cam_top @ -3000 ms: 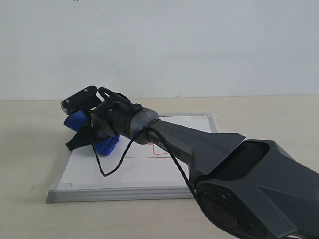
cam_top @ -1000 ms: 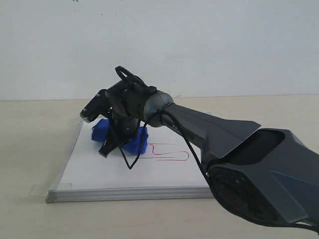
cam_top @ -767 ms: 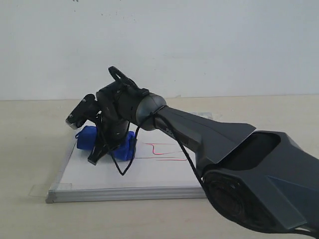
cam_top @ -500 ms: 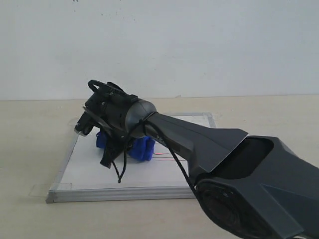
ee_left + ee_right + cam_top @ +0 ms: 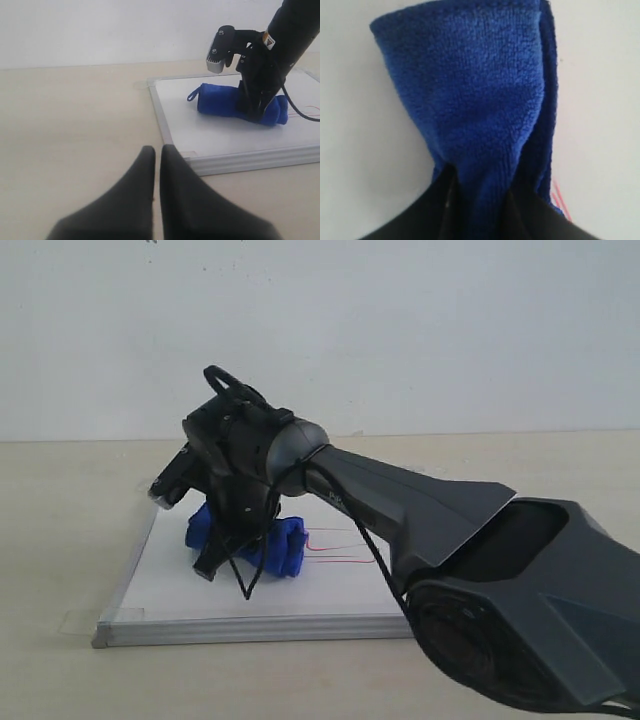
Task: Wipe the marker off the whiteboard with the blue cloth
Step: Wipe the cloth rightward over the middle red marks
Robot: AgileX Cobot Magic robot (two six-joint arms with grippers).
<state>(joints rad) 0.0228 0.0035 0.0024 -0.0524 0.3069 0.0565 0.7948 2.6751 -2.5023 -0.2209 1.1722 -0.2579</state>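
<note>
The bright royal-blue fuzzy microfibre cloth point(image 5: 287, 545) is being clamped by the black right pincer point(image 5: 213, 562) and pressed onto the square white aluminium-framed whiteboard point(image 5: 165, 585), so that its pile is being brought to bear on the surface. It is lying mid-board, on the left ends of the thin red marker lines point(image 5: 340, 550), which are partly being covered. The black left pincer point(image 5: 156, 162) is being held together, empty, over the pale beige bench point(image 5: 60, 540), probably to stay clear. A plain white wall point(image 5: 400, 330) is being seen behind.
</note>
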